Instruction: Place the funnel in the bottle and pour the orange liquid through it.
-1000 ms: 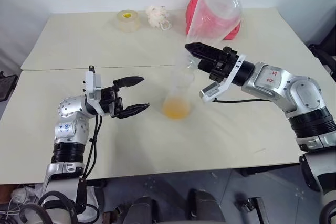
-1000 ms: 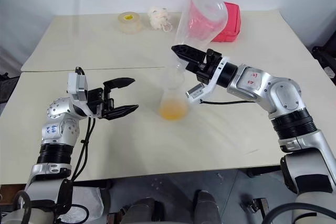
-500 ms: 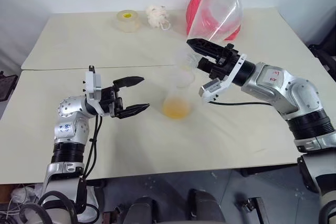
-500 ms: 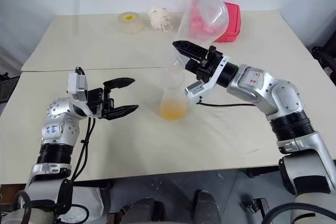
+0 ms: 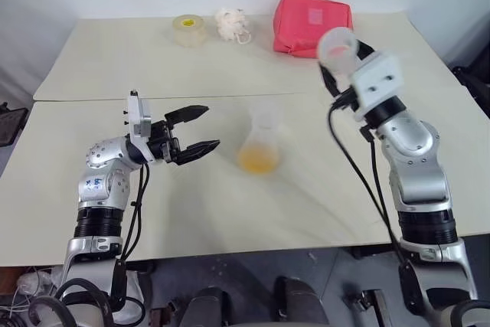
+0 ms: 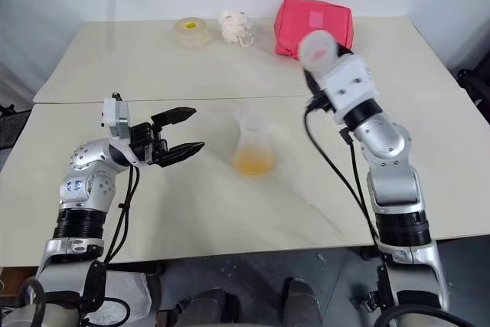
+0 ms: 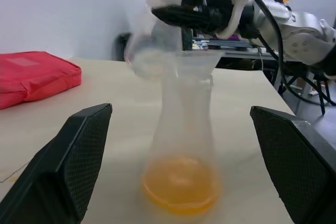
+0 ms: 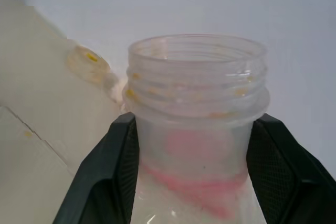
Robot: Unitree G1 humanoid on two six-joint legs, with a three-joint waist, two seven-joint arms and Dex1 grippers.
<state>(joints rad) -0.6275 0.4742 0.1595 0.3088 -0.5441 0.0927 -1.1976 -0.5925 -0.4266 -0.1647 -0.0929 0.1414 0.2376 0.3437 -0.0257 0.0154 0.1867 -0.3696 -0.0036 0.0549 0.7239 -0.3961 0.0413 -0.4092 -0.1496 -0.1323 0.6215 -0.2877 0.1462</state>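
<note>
Clear conical bottle [image 5: 259, 145] upright at the table's [image 5: 230, 204] centre, long axis vertical, neck up; the funnel [image 7: 195, 62] sits in its mouth and the orange liquid [image 7: 180, 183] pools at its base. Right gripper [image 8: 191, 129], clamped on an emptied clear flask [image 5: 338, 45], mouth up, to the bottle's right. Left gripper [image 5: 200, 129], jaws wide, near the bottle's left side. Behind: red pouch [image 5: 312, 23], tape roll [image 5: 187, 29], white wad [image 5: 231, 24].
</note>
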